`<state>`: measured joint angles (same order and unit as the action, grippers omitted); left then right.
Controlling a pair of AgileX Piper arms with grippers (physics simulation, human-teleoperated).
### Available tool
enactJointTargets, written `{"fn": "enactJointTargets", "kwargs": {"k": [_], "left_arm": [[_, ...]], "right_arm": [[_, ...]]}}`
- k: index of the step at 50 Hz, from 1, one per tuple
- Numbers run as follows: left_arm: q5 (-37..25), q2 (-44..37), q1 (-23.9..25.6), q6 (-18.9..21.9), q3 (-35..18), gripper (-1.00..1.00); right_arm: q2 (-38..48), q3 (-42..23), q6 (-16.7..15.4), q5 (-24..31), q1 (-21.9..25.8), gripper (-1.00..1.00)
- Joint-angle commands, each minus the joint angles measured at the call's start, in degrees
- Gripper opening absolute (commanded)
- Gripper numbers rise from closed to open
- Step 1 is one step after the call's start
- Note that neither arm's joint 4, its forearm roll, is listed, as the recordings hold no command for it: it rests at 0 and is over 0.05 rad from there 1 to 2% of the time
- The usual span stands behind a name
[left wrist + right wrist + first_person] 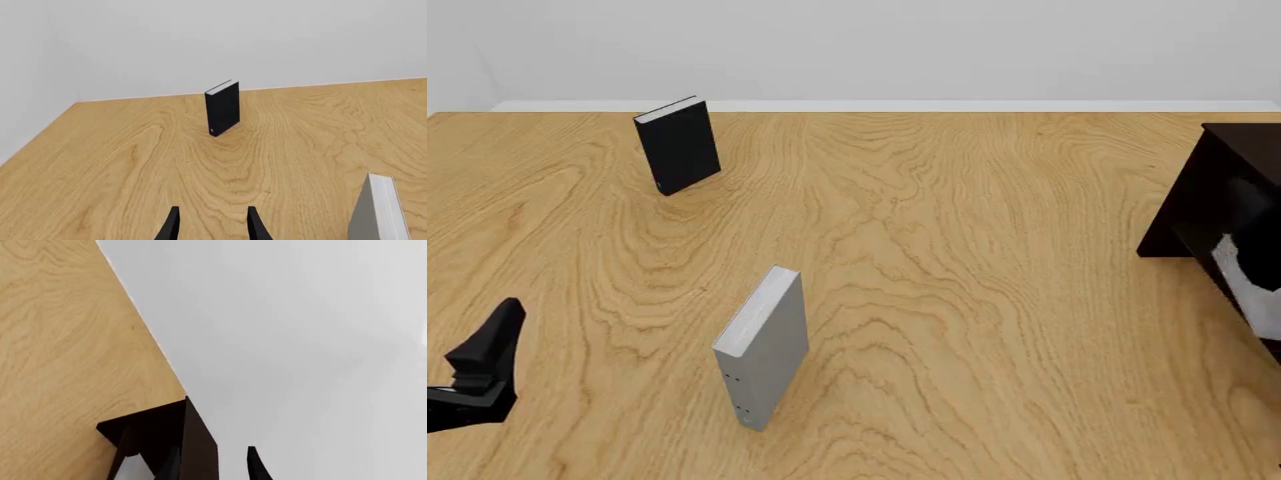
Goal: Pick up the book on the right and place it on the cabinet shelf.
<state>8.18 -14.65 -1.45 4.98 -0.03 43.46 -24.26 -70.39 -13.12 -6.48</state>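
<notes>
The dark cabinet [1208,195] stands at the table's right edge. A pale whitish-grey shape [1244,278] sits inside it on the shelf; it looks like the plain grey book, only partly shown. It also shows as a pale patch [135,467] in the right wrist view, below the cabinet's dark top [163,432]. My right gripper [213,467] is open and empty just above the cabinet; I cannot make it out in the front view. My left gripper [487,350] is open and empty, low at the near left; its fingers [172,226] hold nothing.
A grey book with small dark dots on its narrow edge [763,348] stands upright in the middle near side; it also shows in the left wrist view [380,212]. A black book [677,145] stands upright at the far left, ahead of the left gripper [223,107].
</notes>
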Motion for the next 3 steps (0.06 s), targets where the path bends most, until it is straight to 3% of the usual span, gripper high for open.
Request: {"fn": "enactJointTargets", "kwargs": {"k": [1,3], "left_arm": [[-0.2,0.8,0.0,0.1,-0.1,1.0],[-0.2,0.8,0.0,0.1,-0.1,1.0]], "right_arm": [[-7.8,-3.2,2.0,9.4,1.6,1.0],[-8.9,-3.2,1.9,10.7,1.5,1.0]]}}
